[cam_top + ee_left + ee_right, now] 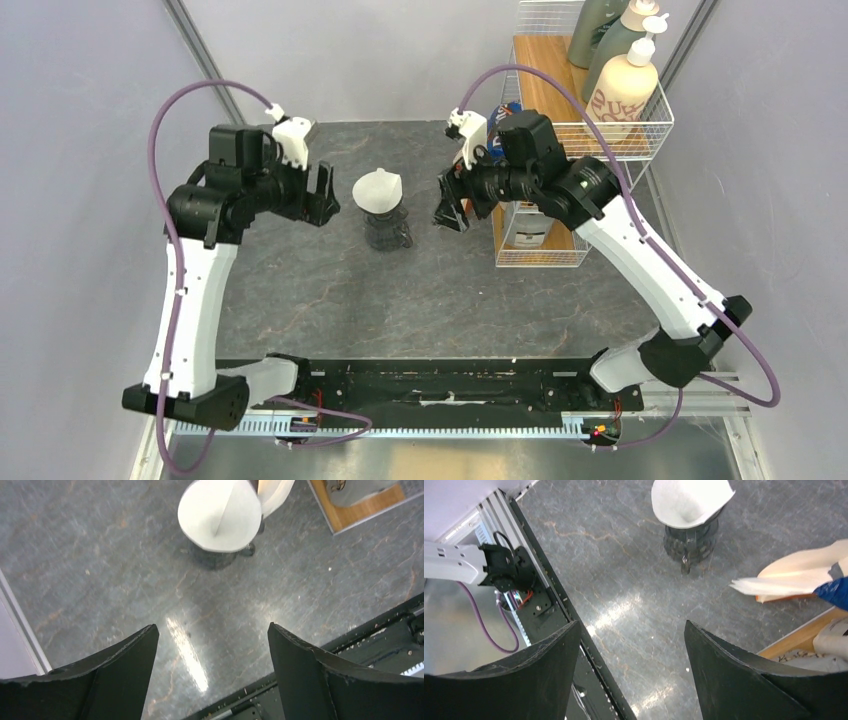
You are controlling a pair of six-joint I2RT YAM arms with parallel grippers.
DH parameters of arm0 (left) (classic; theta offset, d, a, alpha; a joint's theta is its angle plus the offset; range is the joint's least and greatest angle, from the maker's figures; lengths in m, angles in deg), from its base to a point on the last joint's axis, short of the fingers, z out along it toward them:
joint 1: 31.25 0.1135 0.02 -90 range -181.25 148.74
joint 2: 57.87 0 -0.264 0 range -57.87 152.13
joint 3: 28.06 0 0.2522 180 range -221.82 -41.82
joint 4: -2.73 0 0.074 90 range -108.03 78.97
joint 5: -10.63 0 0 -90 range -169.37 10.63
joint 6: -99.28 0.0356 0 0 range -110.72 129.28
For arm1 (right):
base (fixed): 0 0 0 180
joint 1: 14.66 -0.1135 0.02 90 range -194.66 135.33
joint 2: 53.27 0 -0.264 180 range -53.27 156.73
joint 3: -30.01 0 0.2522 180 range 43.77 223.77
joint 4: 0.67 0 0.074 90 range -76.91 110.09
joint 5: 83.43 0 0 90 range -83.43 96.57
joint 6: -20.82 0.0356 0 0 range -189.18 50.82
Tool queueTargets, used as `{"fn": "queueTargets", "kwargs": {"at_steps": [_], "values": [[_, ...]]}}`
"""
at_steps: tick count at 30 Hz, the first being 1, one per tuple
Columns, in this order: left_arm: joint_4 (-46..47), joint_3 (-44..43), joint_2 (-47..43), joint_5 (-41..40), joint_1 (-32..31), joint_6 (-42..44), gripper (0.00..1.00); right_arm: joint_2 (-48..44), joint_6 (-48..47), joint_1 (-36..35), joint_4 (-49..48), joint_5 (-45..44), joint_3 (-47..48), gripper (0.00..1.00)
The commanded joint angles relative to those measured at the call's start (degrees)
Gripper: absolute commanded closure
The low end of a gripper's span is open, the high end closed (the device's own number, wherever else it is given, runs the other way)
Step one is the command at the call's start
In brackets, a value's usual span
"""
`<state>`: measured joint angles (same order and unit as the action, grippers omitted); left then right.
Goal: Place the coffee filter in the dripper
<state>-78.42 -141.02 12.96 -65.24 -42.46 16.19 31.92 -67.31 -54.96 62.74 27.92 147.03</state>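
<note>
The white paper coffee filter (378, 190) sits mouth-up in the dark ribbed dripper (386, 231) at the middle of the table. It shows in the left wrist view (220, 515) and in the right wrist view (686, 502), where the dripper (689, 542) stands under it. My left gripper (322, 195) is open and empty, left of the filter. My right gripper (447, 203) is open and empty, right of the dripper. Neither touches the filter.
A wire basket with a wooden shelf (545, 95) holds bottles (625, 85) at the back right. A flat beige-and-white filter packet (794, 577) lies by the basket. The black base rail (430, 385) runs along the near edge.
</note>
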Motion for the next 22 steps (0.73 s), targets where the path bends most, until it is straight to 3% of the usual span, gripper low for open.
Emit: {"fn": "queueTargets", "kwargs": {"at_steps": [1,6,12,22], "values": [[-2.87,7.48,-5.02,1.27,1.81,-2.08,0.11,-4.63,-0.33,-0.87,-3.64,-0.21,-6.1,0.16],[-4.22,17.22,-11.27,-2.86,2.54,-3.34,0.09,-6.64,-1.36,-4.47,-3.42,-2.95,-11.06,0.03],[-5.06,22.68,-16.51,-4.33,3.48,-4.24,0.08,-6.93,-3.12,-8.17,-3.17,-4.28,-13.63,0.03],[-4.37,22.83,-18.52,-3.57,5.83,-5.33,0.06,-5.77,-3.82,-9.27,-3.07,-4.52,-11.88,0.03]]}}
